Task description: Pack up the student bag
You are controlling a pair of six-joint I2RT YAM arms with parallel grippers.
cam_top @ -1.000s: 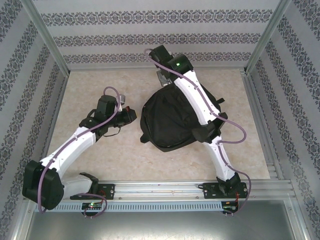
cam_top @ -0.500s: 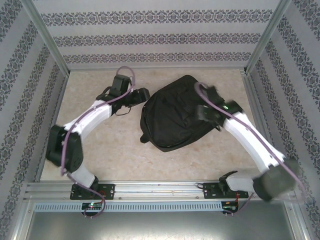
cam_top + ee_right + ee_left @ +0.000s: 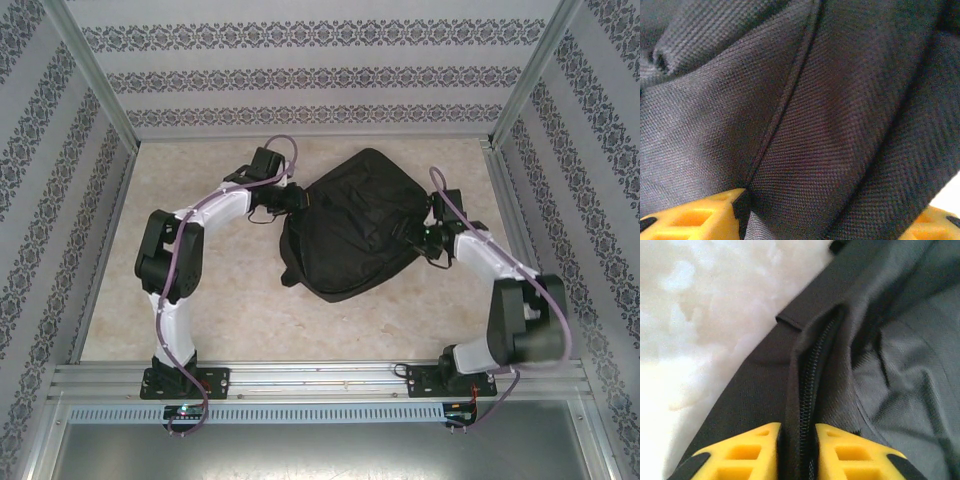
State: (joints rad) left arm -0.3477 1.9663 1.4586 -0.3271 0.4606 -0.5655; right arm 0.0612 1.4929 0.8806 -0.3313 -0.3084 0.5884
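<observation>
Beige marbled table [image 3: 230, 310] bears the student bag [image 3: 350, 235], left gripper [image 3: 797, 427] part open over its zipper [image 3: 812, 365], right gripper [image 3: 832, 210] spread open against the bag.

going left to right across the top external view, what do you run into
left arm → left gripper → student bag → right gripper → right arm

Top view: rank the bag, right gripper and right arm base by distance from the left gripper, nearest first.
1. bag: touching the left gripper, just to its right.
2. right gripper: at the bag's far right side.
3. right arm base: near edge, right.
</observation>
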